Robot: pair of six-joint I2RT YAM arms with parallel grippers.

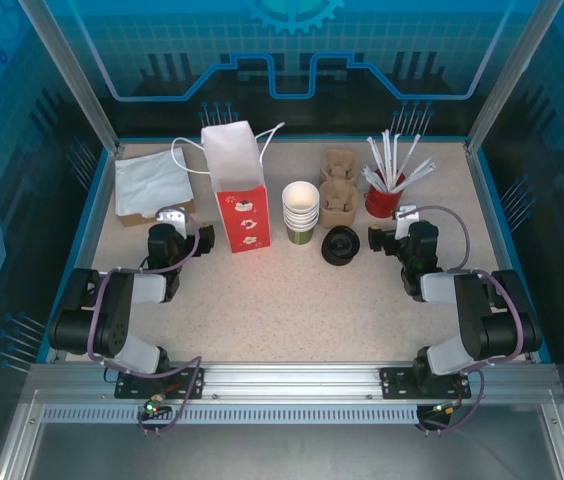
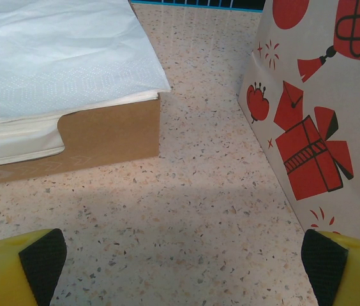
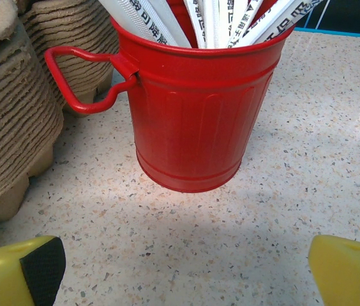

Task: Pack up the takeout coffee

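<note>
One black lid [image 1: 341, 244] — white, green-banded cup [image 1: 300, 212] beside

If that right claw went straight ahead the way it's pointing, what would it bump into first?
Most likely the red cup of straws, standing directly ahead of the open right gripper.

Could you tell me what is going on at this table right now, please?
Two robot arms are set to pack a takeout coffee, but nothing is held yet. The left gripper is open, facing the tabletop between the napkin box and the printed paper bag. The right gripper is open in front of the red cup of straws. The paper cups and black lid stand untouched mid-table, beside the cardboard carriers.
</note>
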